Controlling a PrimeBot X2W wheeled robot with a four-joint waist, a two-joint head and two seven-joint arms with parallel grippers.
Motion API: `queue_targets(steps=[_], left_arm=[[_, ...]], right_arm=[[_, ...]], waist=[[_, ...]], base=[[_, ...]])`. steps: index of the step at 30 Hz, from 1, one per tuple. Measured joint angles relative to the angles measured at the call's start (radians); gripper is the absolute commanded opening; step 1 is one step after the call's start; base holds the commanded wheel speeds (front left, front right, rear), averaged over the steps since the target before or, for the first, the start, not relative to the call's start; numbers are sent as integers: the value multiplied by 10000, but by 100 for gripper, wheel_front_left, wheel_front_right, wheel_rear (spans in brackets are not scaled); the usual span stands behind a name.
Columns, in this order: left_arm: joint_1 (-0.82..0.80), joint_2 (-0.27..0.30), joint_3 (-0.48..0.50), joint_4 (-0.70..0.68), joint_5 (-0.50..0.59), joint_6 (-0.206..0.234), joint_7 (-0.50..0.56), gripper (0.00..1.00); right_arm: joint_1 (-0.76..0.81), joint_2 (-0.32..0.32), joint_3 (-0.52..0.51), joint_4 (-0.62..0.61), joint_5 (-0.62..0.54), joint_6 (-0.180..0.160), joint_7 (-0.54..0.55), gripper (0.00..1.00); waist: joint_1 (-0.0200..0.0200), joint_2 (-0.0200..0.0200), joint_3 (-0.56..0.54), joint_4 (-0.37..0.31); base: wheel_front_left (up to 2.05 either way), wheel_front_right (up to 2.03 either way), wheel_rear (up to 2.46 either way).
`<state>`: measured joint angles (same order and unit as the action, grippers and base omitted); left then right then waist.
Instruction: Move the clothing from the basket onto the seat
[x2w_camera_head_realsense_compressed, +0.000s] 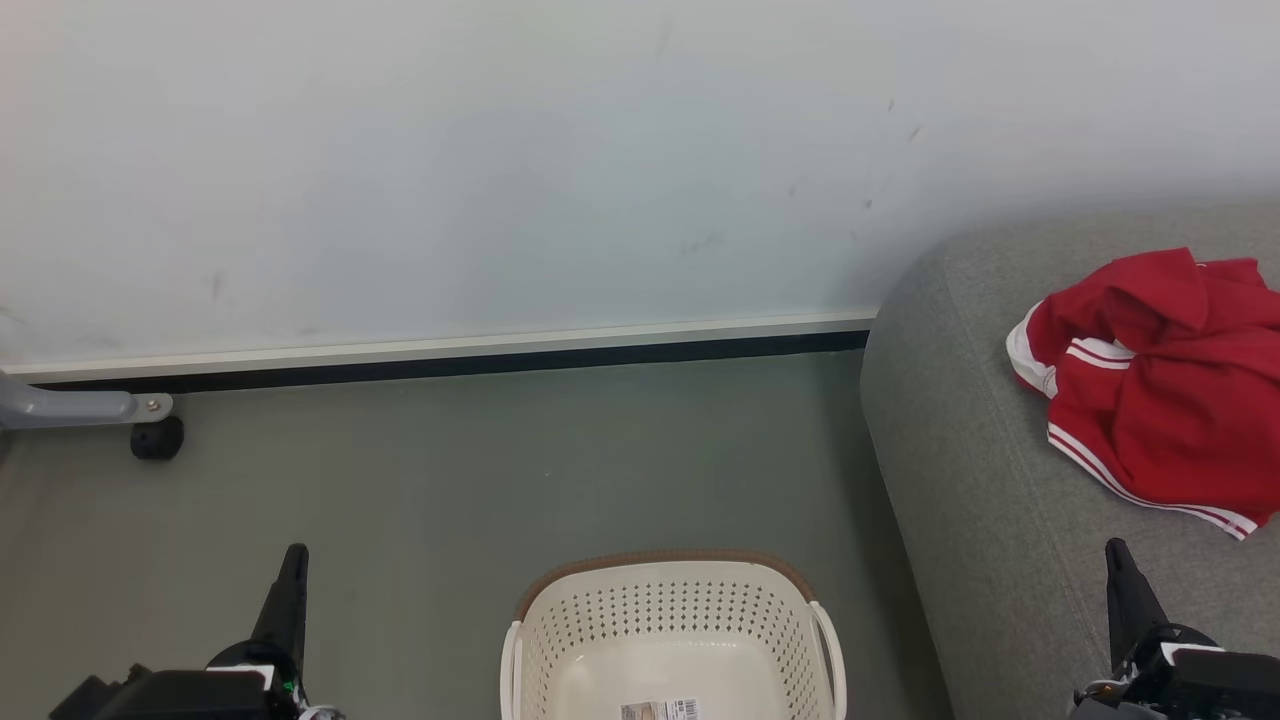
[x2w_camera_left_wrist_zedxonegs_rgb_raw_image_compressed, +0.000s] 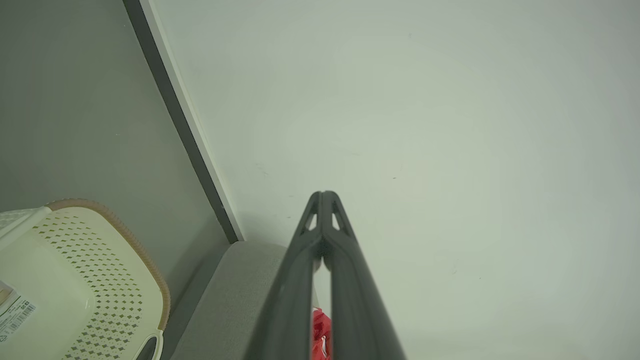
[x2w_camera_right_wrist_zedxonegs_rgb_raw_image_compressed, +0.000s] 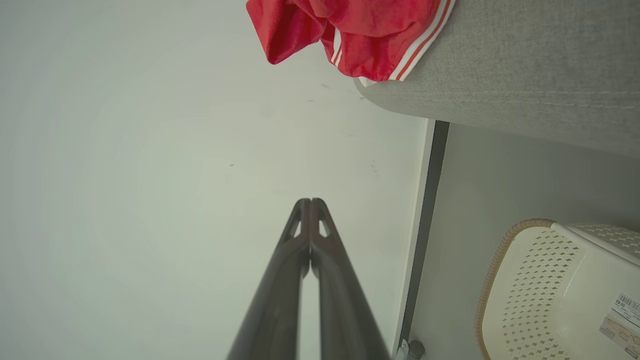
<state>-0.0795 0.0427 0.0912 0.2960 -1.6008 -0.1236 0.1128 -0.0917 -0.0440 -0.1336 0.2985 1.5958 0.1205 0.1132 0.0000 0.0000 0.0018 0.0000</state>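
Note:
Red clothing (x2w_camera_head_realsense_compressed: 1160, 385) with white stripes lies crumpled on the grey seat (x2w_camera_head_realsense_compressed: 980, 480) at the right; the right wrist view has the clothing (x2w_camera_right_wrist_zedxonegs_rgb_raw_image_compressed: 350, 30) on the seat (x2w_camera_right_wrist_zedxonegs_rgb_raw_image_compressed: 525, 65) too, and a sliver of the clothing (x2w_camera_left_wrist_zedxonegs_rgb_raw_image_compressed: 321, 332) peeks between the left fingers. The cream basket (x2w_camera_head_realsense_compressed: 672, 640) with a brown rim stands on the floor at bottom centre, holding just a label. The basket (x2w_camera_left_wrist_zedxonegs_rgb_raw_image_compressed: 75, 280) and seat (x2w_camera_left_wrist_zedxonegs_rgb_raw_image_compressed: 235, 295) appear in the left wrist view, the basket (x2w_camera_right_wrist_zedxonegs_rgb_raw_image_compressed: 560, 295) also in the right. My left gripper (x2w_camera_head_realsense_compressed: 293, 556) is shut, left of the basket. My right gripper (x2w_camera_head_realsense_compressed: 1116, 548) is shut over the seat's front.
A pale wall (x2w_camera_head_realsense_compressed: 500, 170) with a white-and-black skirting strip (x2w_camera_head_realsense_compressed: 450, 355) runs behind. A grey metal leg with a black caster (x2w_camera_head_realsense_compressed: 155, 437) stands at the far left on the grey-green floor (x2w_camera_head_realsense_compressed: 500, 470).

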Motion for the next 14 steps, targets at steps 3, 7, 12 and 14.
queue_targets(steps=[3, 7, 12, 14], left_arm=[[0, 0, 0, 0, 0, 0, 0, 0], [0, 0, 0, -2, 0, 0, 0, 0], [0, 0, 0, -2, 0, 0, 0, 0], [0, 0, 0, -2, 0, 0, 0, 0]], right_arm=[[0, 0, 0, 0, 0, -2, 0, 0], [0, 0, 0, 0, 0, -2, 0, 0], [0, 0, 0, 0, 0, -2, 0, 0], [0, 0, 0, -2, 0, -2, 0, 0]], waist=[[0, 0, 0, 0], [0, 0, 0, 0], [0, 0, 0, 0], [0, 0, 0, 0]], base=[[0, 0, 0], [0, 0, 0], [0, 0, 0], [0, 0, 0]])
